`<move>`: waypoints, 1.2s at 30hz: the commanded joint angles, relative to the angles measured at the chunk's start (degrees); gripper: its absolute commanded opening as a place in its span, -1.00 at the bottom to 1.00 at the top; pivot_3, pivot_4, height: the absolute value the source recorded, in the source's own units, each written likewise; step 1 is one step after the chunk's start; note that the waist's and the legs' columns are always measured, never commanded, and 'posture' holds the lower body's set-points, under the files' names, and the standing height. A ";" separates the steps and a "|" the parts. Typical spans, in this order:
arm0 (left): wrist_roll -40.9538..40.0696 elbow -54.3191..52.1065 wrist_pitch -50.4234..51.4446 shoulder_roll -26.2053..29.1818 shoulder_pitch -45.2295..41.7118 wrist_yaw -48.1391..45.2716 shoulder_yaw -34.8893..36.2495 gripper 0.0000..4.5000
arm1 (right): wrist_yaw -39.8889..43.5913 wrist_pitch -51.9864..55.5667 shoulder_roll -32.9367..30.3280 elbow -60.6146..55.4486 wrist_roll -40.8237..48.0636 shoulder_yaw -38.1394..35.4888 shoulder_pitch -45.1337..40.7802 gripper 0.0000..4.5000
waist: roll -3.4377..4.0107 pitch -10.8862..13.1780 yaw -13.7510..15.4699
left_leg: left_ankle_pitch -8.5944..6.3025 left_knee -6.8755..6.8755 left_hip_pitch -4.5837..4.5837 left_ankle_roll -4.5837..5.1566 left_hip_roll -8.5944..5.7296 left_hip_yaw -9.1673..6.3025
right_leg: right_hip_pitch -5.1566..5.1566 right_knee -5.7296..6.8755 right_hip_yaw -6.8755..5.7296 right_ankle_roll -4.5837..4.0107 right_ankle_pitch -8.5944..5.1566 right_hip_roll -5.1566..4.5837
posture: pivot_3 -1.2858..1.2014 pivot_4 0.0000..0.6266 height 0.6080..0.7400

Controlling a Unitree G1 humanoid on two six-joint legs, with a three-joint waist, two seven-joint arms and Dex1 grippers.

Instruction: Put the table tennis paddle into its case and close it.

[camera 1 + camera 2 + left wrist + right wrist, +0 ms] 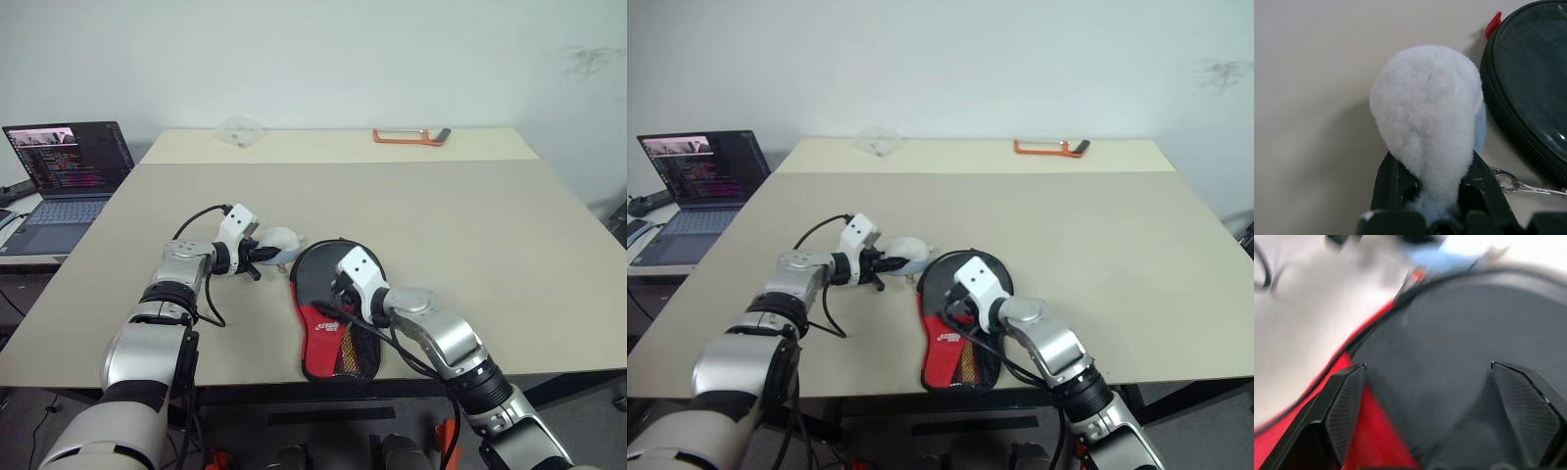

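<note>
A white fluffy toy (pixel 1426 117) is pinched by the left fingers (pixel 1396 183). The right fingers (pixel 1344 409) are spread wide over the case (pixel 328 323) on the counter (pixel 470 225).

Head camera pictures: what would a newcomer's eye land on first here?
First, the black case with its red mesh panel, lying at the table's near edge, with the right claw spread open just over it. Next, the white fluffy charm pinched between the left claw's fingers beside the case's round end, a small chain trailing toward the case. Farther off, an open laptop glows on a side table to the left.
</note>
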 commanded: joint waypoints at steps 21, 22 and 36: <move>30.61 6.82 -11.37 -11.91 -20.34 41.63 -21.73 -0.86 | 3.07 5.23 -0.72 5.63 -2.87 5.81 5.70 1.00 | -0.16 -0.31 0.64 | -0.01 -0.09 0.91 0.01 0.03 -0.08 | 0.93 -0.10 -0.11 0.13 -0.03 0.04 | 0.03 -0.52 1.00; 31.62 6.92 -11.88 -12.57 -20.78 42.63 -22.47 -0.86 | 3.24 5.38 -0.77 5.40 -2.93 6.05 5.88 1.00 | -0.16 -0.31 0.63 | -0.01 -0.10 0.90 0.01 0.03 -0.09 | 0.92 -0.10 -0.12 0.18 -0.06 0.04 | 0.03 -0.52 1.00; 41.52 7.23 -25.62 -25.06 -24.43 47.95 -31.92 -0.86 | 4.12 6.92 -0.83 2.90 -3.52 7.82 7.98 1.00 | -0.16 -0.31 1.08 | -0.02 -0.15 0.79 0.01 0.00 -0.10 | 0.91 -0.21 -0.16 0.43 -0.19 0.01 | 0.03 -0.52 1.00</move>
